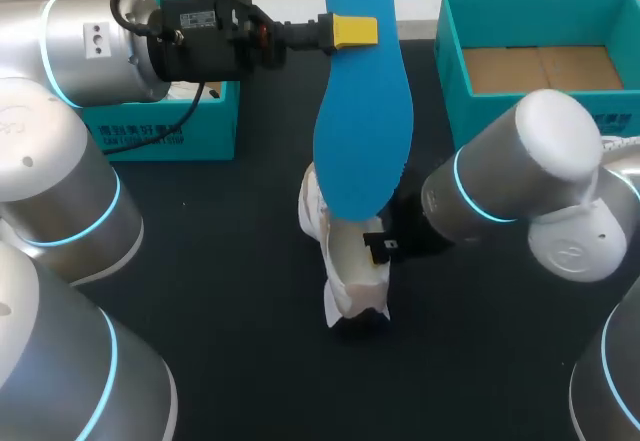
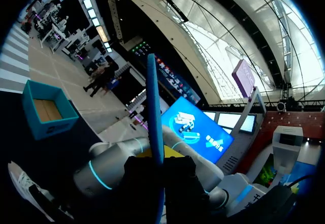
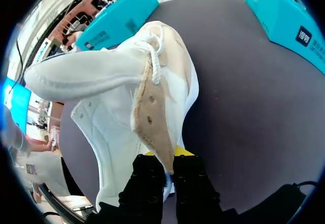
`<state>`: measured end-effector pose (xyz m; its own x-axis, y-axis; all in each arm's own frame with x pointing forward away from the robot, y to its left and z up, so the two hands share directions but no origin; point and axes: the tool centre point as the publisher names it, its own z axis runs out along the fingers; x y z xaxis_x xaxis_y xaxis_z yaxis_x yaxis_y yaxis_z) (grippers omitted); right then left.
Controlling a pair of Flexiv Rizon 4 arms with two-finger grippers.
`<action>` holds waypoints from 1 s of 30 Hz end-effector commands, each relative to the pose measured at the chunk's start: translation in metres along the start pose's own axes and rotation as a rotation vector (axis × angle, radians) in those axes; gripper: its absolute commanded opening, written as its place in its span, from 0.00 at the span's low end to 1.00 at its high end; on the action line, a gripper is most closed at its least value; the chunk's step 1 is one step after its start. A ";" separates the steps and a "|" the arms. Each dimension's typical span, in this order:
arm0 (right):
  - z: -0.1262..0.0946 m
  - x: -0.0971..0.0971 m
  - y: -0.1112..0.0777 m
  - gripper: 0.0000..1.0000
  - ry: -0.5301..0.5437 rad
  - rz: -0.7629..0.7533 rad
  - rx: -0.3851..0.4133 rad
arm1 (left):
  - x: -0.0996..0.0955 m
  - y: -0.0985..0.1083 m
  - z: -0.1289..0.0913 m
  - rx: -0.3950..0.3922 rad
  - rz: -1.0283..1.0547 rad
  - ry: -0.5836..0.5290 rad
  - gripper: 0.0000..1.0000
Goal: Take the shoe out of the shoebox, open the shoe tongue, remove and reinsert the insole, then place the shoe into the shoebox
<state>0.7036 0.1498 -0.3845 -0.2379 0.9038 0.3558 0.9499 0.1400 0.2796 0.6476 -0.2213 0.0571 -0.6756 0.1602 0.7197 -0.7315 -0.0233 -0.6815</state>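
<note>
Head view: thin blue insole [image 1: 362, 121] pinched near its upper end by left gripper [image 1: 350, 31], dangling over white shoe [image 1: 350, 261] on table [image 1: 220, 261], collar nipped by right gripper [image 3: 168, 160]; likely light, floppy, so best held by edge, gently.

Shoe [image 1: 345, 276] at surface middle. Insole [image 1: 362, 121] above it, clamped in left hand [image 1: 345, 31] near far edge. Right hand [image 1: 383, 244] grips shoe's right side. Shoebox [image 1: 455, 76] far right corner; second box [image 1: 160, 131] far left.

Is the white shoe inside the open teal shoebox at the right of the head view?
No, the white shoe is outside it, over the black table, and the teal shoebox shows only its bare cardboard bottom.
</note>
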 end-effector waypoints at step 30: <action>-0.076 0.016 0.015 1.00 0.407 0.084 0.052 | 0.000 0.001 0.000 0.000 0.000 -0.001 0.00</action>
<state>0.7028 0.1526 -0.3257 -0.2022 0.7781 0.5947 0.9726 0.0883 0.2151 0.6476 -0.2214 0.0571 -0.6756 0.1603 0.7196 -0.7315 -0.0232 -0.6815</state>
